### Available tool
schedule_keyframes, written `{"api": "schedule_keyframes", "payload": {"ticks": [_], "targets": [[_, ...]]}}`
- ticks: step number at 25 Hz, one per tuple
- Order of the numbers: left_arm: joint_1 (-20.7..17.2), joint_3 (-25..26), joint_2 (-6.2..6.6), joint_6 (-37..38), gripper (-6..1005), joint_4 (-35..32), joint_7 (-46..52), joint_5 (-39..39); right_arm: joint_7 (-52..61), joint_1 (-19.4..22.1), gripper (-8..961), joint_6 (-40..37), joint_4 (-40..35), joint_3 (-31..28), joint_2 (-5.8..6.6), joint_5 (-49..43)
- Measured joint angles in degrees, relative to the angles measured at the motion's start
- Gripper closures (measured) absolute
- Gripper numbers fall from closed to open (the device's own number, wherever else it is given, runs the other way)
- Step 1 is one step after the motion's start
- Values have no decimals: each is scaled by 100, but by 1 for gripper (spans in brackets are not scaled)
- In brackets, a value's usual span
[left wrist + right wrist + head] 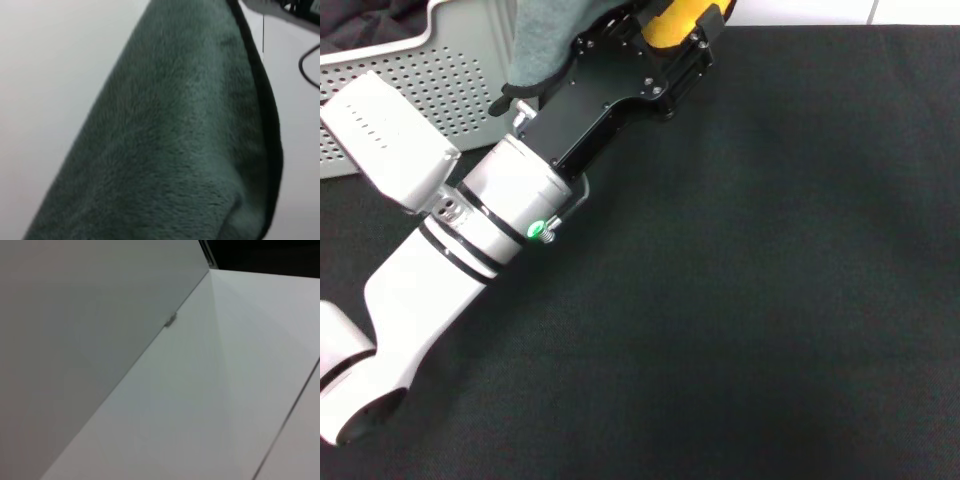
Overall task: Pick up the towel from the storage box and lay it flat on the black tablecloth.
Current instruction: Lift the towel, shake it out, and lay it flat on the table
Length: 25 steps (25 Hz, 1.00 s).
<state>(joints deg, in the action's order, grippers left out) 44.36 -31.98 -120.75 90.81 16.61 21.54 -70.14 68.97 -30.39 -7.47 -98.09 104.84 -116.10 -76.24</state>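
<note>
Head view's upper centre shows the left tool (685,40) part open around the towel (545,45), lifted beside the storage box (430,85). Next, carry it over the black tablecloth (770,280) and spread it flat.

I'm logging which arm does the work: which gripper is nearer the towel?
Left. The left gripper is at the towel, just past the storage box; the right gripper appears in no view.

A soft microfibre towel (552,40), grey-green with a yellow-orange face, hangs lifted beside the perforated light grey plastic storage box (430,95). The matte black tablecloth (770,280) lies flat below
</note>
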Motion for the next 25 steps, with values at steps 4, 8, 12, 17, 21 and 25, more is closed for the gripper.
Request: {"api": "schedule_keyframes", "payload": {"ticks": [4, 8, 12, 17, 21, 25], "targets": [[-168, 4, 0, 256, 390, -6, 46, 15, -8, 87, 913, 13, 12, -68, -6, -11], [-331, 7, 0, 525, 391, -34, 63, 2, -14, 173, 912, 47, 26, -192, 2, -16], [-515, 8, 0, 781, 391, -50, 109, -14, -21, 261, 911, 68, 76, -291, 2, -28], [-667, 8, 0, 960, 392, -85, 144, 29, -38, 407, 910, -10, 107, -251, 0, -45], [-685, 8, 0, 936, 392, -183, 142, 45, -57, 484, 909, -260, 92, -189, 0, -58], [-690, 14, 0, 931, 392, -207, 112, 84, -59, 550, 908, -422, 88, -79, 0, -59]]}}
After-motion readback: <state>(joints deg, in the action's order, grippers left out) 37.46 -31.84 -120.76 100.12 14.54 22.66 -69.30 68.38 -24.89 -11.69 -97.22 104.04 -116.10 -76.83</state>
